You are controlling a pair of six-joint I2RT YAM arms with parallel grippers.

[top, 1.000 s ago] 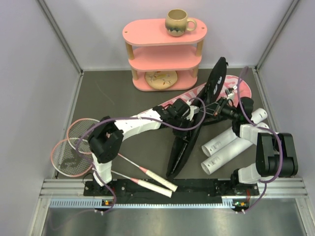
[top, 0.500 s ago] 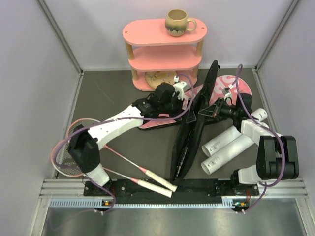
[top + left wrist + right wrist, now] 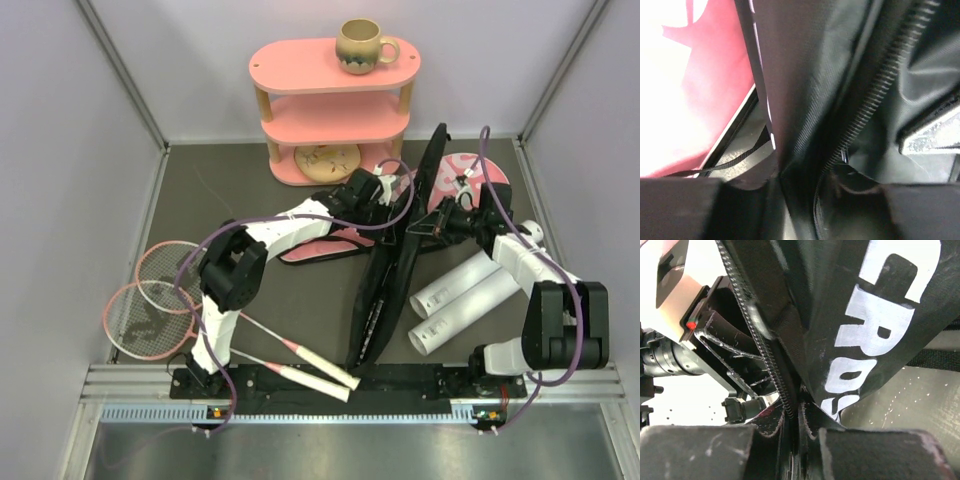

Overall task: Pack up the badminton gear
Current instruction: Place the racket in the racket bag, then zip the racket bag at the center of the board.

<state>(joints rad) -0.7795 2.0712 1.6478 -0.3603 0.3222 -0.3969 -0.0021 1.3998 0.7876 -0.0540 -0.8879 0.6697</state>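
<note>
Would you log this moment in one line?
right pincer: shut on black bag | left pincer: at bag, state unclear | rackets, tubes: unpacked

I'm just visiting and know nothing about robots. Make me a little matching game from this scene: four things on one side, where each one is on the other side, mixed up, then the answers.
Things:
1. mug
2. white tubes
3. rackets
4. black bag

Places:
A. standing on edge, pinched by the right gripper
B. lying flat at the left side of the table, by its near edge
C. on the top tier of the pink shelf
D. lying on the table, to the right of the black bag

Pairs: 1-C, 2-D, 3-B, 4-A.
</note>
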